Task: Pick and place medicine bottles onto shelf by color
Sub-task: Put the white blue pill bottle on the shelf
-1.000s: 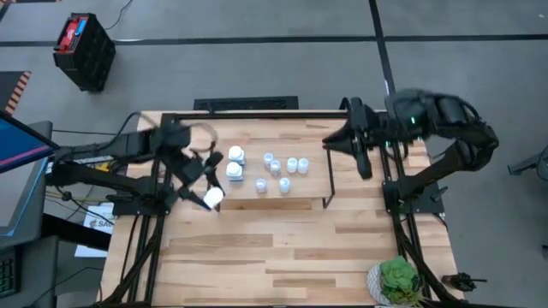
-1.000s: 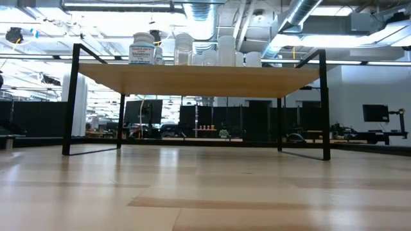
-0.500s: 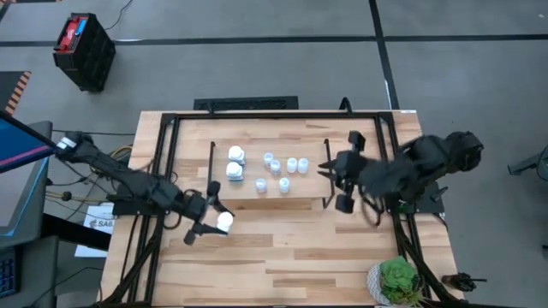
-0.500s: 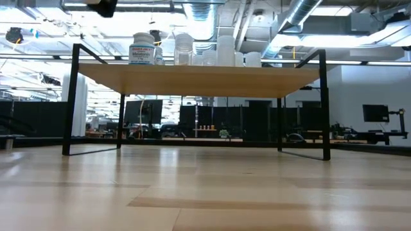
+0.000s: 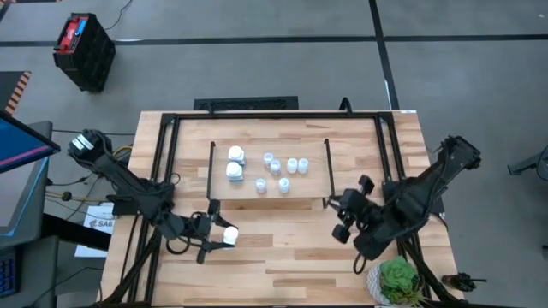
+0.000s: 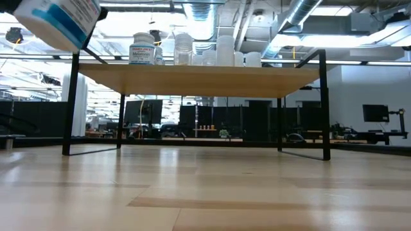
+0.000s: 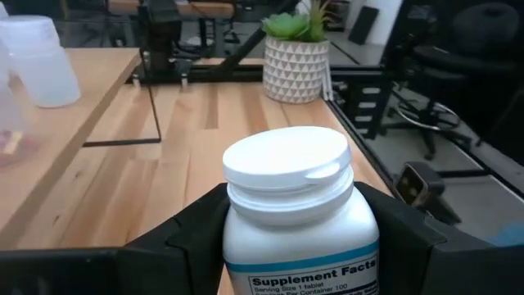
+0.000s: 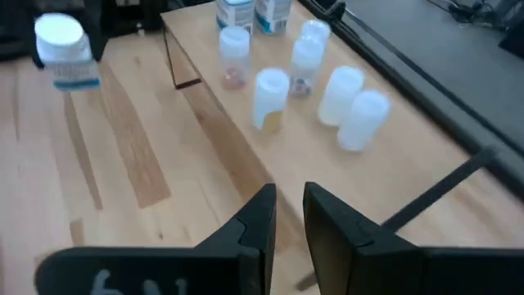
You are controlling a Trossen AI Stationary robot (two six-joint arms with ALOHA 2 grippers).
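White bottle (image 5: 229,234) gripped upright in left gripper (image 7: 286,246); shelf (image 5: 267,190) beyond, nearer left arm. Right gripper (image 8: 288,215) empty, narrowly parted.

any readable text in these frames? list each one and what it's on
"Supplement Facts": on the label of the white bottle held in the left end effector.
"Serving Size 1 tablet", then "Servings Per Container 100": small print under it, only roughly legible.
Labels on the two white bottles on the shelf: too small to read.
Paper beside the table: black letters, cut off, unreadable.
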